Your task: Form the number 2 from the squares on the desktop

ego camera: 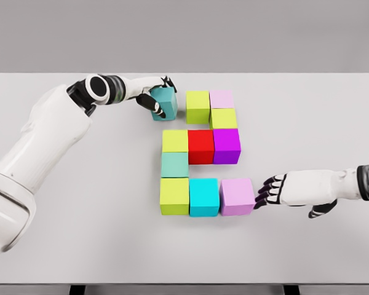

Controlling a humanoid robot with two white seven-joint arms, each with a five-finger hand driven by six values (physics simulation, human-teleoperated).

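Bottom row: lime cube [174, 196], cyan cube [204, 197], pink cube [237, 196] set side by side on worktop [307, 123].
Right robot hand [277, 190]: fingers spread, nothing held, tips just beside pink cube.
Left robot hand [154, 92]: fingers wrapped around teal cube [165, 102], just left of the top row.
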